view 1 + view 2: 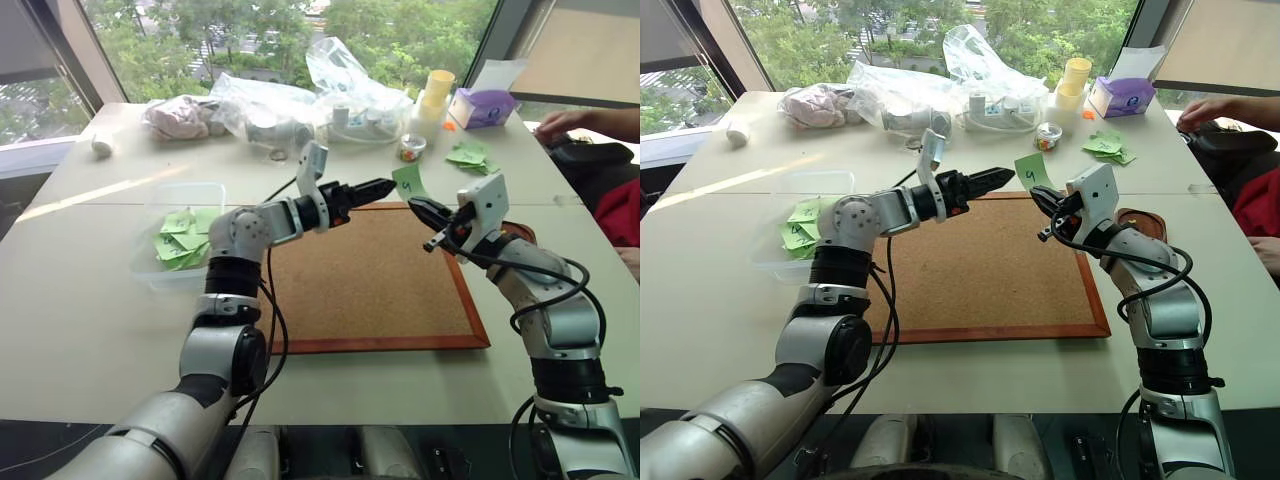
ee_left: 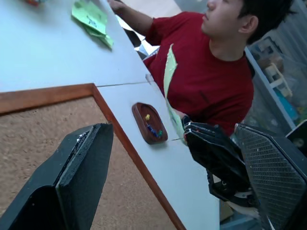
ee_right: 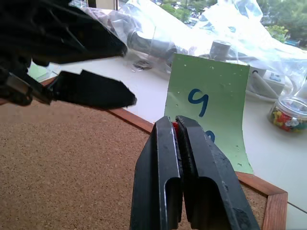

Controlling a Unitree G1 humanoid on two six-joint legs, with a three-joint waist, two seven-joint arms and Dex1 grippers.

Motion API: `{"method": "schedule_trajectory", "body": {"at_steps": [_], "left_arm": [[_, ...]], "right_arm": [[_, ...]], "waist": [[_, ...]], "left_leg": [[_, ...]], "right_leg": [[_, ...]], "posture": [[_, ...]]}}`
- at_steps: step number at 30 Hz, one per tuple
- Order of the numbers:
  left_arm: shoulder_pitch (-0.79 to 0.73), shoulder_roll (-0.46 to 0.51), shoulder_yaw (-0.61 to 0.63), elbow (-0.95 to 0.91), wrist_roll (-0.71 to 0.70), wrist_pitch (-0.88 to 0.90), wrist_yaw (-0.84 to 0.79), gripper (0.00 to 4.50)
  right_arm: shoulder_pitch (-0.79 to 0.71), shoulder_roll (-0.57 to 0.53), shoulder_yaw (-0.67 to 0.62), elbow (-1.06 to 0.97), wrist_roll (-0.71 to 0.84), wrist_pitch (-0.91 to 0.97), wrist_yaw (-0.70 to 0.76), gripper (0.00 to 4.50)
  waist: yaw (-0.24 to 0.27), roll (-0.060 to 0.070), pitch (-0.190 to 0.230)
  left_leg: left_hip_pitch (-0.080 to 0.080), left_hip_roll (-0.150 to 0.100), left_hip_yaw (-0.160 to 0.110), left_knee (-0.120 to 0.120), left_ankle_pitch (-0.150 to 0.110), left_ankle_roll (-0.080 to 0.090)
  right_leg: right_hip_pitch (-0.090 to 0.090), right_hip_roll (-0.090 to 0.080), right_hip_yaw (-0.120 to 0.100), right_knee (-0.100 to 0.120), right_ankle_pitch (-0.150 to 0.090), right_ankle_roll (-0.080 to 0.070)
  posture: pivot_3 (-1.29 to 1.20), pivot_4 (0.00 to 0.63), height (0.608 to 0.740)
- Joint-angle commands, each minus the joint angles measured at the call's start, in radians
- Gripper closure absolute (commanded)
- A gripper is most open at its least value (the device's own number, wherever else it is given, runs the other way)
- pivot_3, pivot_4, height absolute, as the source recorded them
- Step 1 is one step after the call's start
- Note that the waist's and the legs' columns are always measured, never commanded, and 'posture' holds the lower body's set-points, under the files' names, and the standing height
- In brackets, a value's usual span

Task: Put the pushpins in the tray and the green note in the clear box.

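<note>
Right wrist view: the right gripper (image 3: pixel 178 125) is clamped shut on the lower edge of the green note (image 3: pixel 211 100), with a red pin head (image 3: pixel 175 125) just visible between its fingers, so note and pin appear to be held together. The note stands upright above the far edge of the cork board (image 1: pixel 370 280), its "9" facing the camera. It is held in the air, clear of the board, presumably so that the other arm can take it.

Head views: the left gripper (image 1: pixel 378 187) points level toward the note from the robot's left, its tips just short of the paper and not touching it. Its fingers (image 3: pixel 91 88) are parted, as the left wrist view also shows, with a wide gap between them. This reads as a hand-over in preparation: the left arm is the one nearer the clear box (image 1: pixel 185 232), which sits at the board's left on the surface (image 1: pixel 90 300) and already contains green slips.

The tray (image 2: pixel 149 122) lies just off the board's right edge, beside the right arm, with several small coloured pins in it. The red pin thus looks bound for the tray and the note for the box; neither is delivered yet. A person (image 2: pixel 211 72) in red sits at the surface's right side.
</note>
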Motion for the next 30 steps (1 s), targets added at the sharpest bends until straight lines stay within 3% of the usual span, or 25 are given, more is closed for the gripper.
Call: {"method": "schedule_trajectory", "body": {"at_steps": [1,8,9,11,18,19,30], "left_arm": [[-0.069,-0.015,0.032,0.083,-0.013,-0.084,0.008,0.03],[-0.168,-0.064,0.082,0.305,-0.015,-0.225,-0.010,0.03],[-0.180,-0.072,0.082,0.336,-0.007,-0.251,-0.008,0.27],[-0.196,-0.081,0.081,0.377,0.000,-0.282,-0.017,0.77],[-0.229,-0.082,0.088,0.437,0.000,-0.326,-0.035,4.21],[-0.229,-0.081,0.086,0.436,0.000,-0.324,-0.039,4.38],[-0.157,-0.041,-0.050,0.385,0.133,-0.387,-0.107,4.38]], "right_arm": [[-0.018,-0.009,-0.006,-0.073,0.006,-0.001,-0.007,4.50],[0.002,-0.007,0.001,-0.129,0.005,0.025,-0.016,4.50],[0.006,-0.007,0.002,-0.138,0.005,0.028,-0.017,4.50],[0.012,-0.008,0.003,-0.152,0.006,0.032,-0.019,4.50],[0.023,-0.008,0.010,-0.174,0.000,0.039,-0.026,4.50],[0.024,-0.007,0.014,-0.174,-0.003,0.037,-0.026,4.50],[0.015,0.036,-0.036,-0.178,0.049,0.047,-0.077,4.50]], "waist": [[0.002,0.000,0.000],[0.006,0.000,0.000],[0.007,0.000,0.000],[0.008,0.000,0.000],[0.003,0.000,0.000],[0.003,0.000,0.000],[0.005,0.000,0.000]], "left_leg": [[0.000,0.000,0.000,0.000,0.000,0.000],[0.000,-0.002,0.000,-0.001,0.000,-0.001],[0.000,-0.002,0.000,-0.001,0.000,-0.001],[0.000,-0.003,0.000,-0.001,0.000,-0.001],[0.000,-0.003,0.000,-0.001,0.000,-0.001],[0.000,-0.003,0.000,-0.001,0.000,-0.001],[0.000,-0.003,0.000,-0.001,0.000,-0.001]], "right_leg": [[0.000,0.000,0.000,0.000,0.000,0.000],[0.000,0.000,0.000,0.000,0.000,0.000],[0.000,0.000,0.000,0.000,0.000,0.000],[0.000,-0.001,0.000,0.000,0.000,0.000],[0.000,0.000,0.000,0.000,0.000,0.000],[0.000,0.000,0.000,0.000,0.000,0.000],[0.000,0.000,0.000,0.000,0.000,0.000]], "posture": [[0.00,0.150,0.738],[0.00,0.150,0.738],[0.00,0.150,0.738],[0.00,0.150,0.738],[0.00,0.150,0.738],[0.00,0.150,0.738],[0.00,0.150,0.738]]}}
